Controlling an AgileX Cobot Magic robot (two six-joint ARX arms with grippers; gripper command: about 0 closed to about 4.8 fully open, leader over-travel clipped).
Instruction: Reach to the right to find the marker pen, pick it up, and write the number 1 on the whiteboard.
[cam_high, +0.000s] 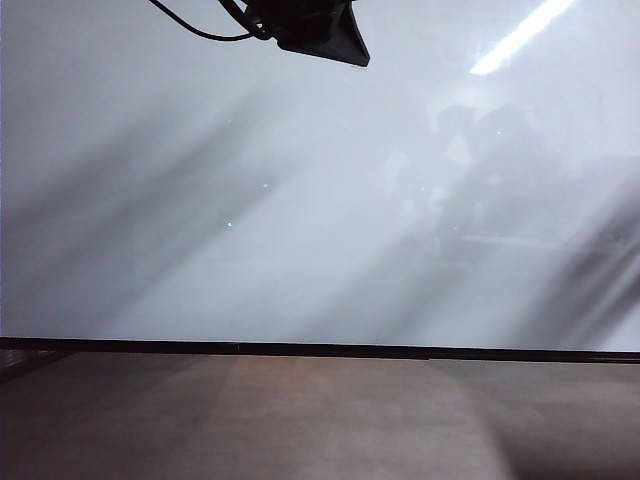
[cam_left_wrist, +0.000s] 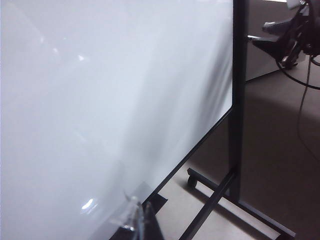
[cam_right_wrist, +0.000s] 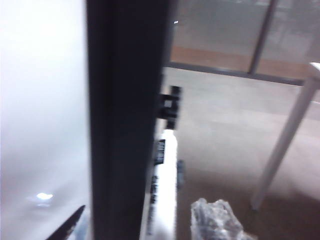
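Right wrist view: right gripper (cam_right_wrist: 145, 226) fingers apart, either side of the marker pen (cam_right_wrist: 166, 175), not pressing on it.
Marker pen: white, black-capped, against the black frame post (cam_right_wrist: 125, 115) on the whiteboard's (cam_right_wrist: 40, 100) edge.
Left wrist view: left gripper (cam_left_wrist: 140, 220) well above the whiteboard's lower edge; finger spread cannot be told.

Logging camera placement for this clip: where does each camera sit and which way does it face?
Exterior: off the arms, square-on to the whiteboard; a dark arm part at top.
Left wrist: beside the board, looking along it to its black post; left gripper's fingertip shows.
Right wrist: at that post, facing the marker pen; right gripper's fingers show.
Shared: whiteboard in all three.
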